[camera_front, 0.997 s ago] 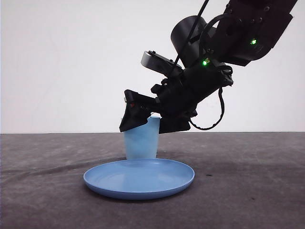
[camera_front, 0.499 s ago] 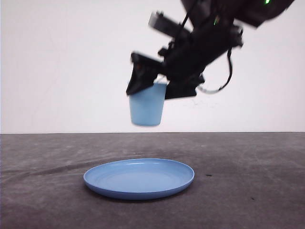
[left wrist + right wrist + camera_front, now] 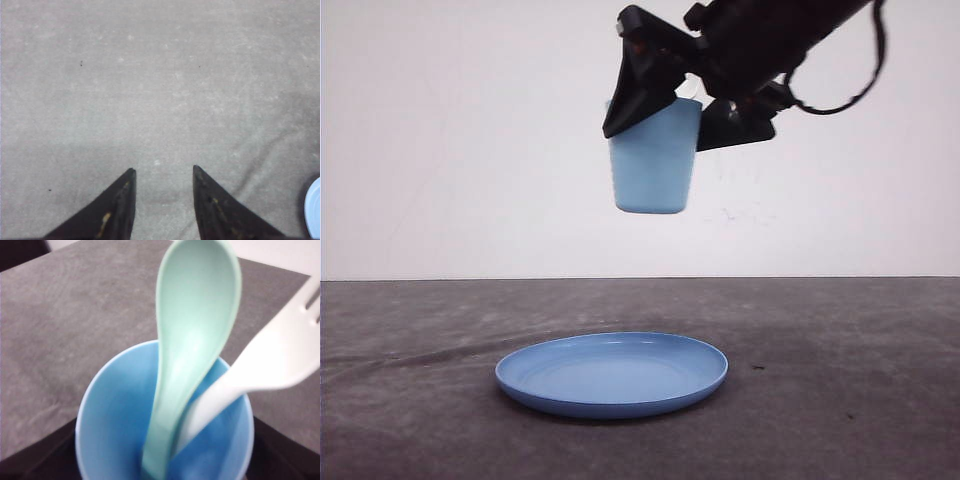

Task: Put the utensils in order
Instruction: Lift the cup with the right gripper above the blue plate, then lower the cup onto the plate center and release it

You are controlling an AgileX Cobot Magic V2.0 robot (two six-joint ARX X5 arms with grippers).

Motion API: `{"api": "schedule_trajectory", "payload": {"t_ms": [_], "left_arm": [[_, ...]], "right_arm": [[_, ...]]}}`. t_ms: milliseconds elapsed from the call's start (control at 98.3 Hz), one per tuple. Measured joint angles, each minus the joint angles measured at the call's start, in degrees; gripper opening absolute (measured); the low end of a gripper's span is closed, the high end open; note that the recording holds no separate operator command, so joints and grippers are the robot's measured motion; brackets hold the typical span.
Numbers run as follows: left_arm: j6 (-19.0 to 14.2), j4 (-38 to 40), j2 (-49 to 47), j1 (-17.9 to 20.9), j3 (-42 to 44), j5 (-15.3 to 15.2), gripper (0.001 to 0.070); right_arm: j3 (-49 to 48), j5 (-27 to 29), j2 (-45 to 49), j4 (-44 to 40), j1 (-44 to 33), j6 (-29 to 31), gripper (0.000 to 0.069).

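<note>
- The left gripper (image 3: 162, 200) hangs over bare table (image 3: 150, 90), jaws apart, nothing between them.
- The right gripper (image 3: 685, 95) clamps the cup (image 3: 653, 160) above the plate (image 3: 612, 373).
- The spoon (image 3: 192, 340) and fork (image 3: 270, 360) stand handle-down in that cup, so the right arm is nearer.

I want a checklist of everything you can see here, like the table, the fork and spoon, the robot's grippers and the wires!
Surface: dark grey table, a few small specks.
Job's things: mint-green spoon and white fork stand handles-down in the light blue cup.
Clutter: blue plate on the table, under the raised cup.
Grippers: right gripper holds the cup in the air; left gripper open above bare table.
Cables: black cable loops beside the right arm.
Surroundings: plain white wall.
</note>
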Motion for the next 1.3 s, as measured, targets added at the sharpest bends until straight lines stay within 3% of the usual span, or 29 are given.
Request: {"api": "schedule_trajectory", "payload": {"t_ms": [224, 489, 1069, 1303], "left_arm": [[0.2, 0.0, 0.0, 0.0, 0.0, 0.0, 0.0199], [0.2, 0.0, 0.0, 0.0, 0.0, 0.0, 0.0199], [0.2, 0.0, 0.0, 0.0, 0.0, 0.0, 0.0199], [0.2, 0.0, 0.0, 0.0, 0.0, 0.0, 0.0199]], "right_arm": [[-7.4, 3.0, -5.7, 1.0, 3.9, 0.2, 0.0491], [-14.5, 3.1, -6.2, 6.1, 6.6, 1.3, 0.0491], [-15.4, 1.5, 7.8, 22.0, 6.9, 1.7, 0.0491], [-15.4, 1.4, 10.8, 22.5, 6.9, 1.7, 0.0491]]}}
